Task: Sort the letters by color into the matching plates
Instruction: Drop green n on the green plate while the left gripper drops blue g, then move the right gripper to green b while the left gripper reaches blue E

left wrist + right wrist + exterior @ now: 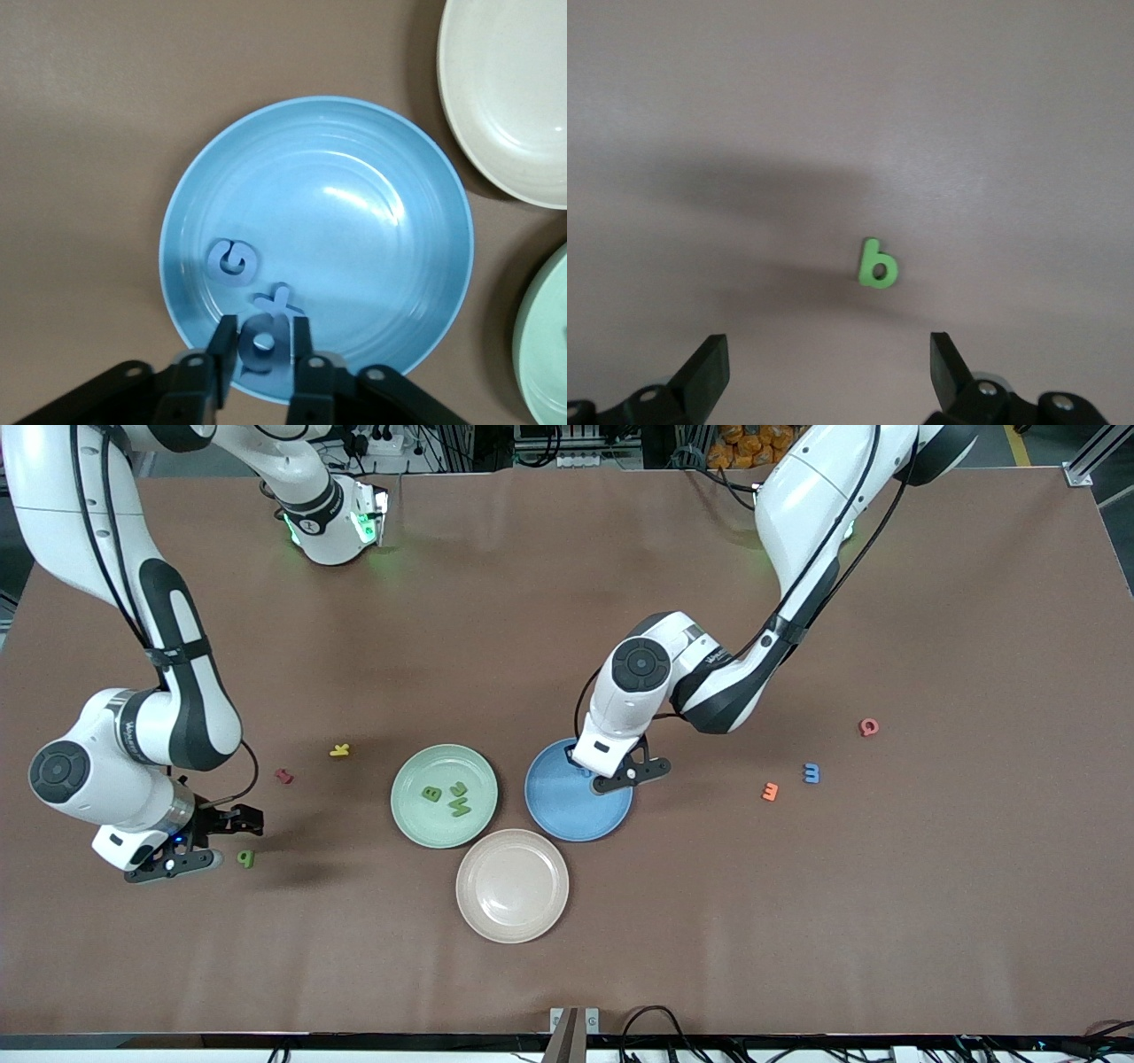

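Toward the right arm's end of the worktop (797, 921), we see the right gripper (199, 841) spread wide over a green letter (245, 858). The green plate (416, 819) holds three green letters (447, 797). The left gripper (259, 359) releases a blue letter (260, 341) over the blue plate (354, 230), where two other blue letters (232, 261) lie.

Smooth, faintly glossy blue plate (354, 177); matt foam-like green letter (877, 264); matt brown table (886, 912).

Three plates (512, 885) clustered mid-table, three letters (446, 797) in one, two letters (251, 283) in another, stray letter (877, 265) toward right arm's end
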Controlling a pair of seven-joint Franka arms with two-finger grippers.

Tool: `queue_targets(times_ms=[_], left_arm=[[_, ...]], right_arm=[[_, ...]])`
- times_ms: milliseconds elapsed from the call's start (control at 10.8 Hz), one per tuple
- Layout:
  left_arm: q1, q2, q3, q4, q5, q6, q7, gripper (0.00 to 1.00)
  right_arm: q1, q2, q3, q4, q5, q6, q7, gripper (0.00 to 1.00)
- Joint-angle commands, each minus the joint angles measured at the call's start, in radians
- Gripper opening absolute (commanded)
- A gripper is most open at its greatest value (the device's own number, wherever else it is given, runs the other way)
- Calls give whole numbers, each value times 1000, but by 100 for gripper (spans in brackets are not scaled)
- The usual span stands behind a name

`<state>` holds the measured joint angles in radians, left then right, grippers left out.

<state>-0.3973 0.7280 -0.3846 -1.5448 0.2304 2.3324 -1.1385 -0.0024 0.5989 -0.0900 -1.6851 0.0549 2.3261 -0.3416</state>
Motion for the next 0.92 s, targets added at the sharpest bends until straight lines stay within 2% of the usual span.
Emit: queue_targets(times_ms=[0, 185, 461, 830], left_arm=[[-49, 22, 47, 31, 4, 5, -17, 100], [-35, 16, 47, 25, 23, 1, 44, 100], [15, 13, 49, 2, 24, -46, 167, 100], [118, -13, 49, -59, 26, -91, 331, 100]], right_arm=[[-34, 68, 13, 68, -21, 31, -24, 100], [-53, 97, 13, 68, -20, 82, -27, 100], [-56, 142, 13, 110, -18, 85, -31, 100], [-53, 193, 13, 120, -13, 173, -27, 100]])
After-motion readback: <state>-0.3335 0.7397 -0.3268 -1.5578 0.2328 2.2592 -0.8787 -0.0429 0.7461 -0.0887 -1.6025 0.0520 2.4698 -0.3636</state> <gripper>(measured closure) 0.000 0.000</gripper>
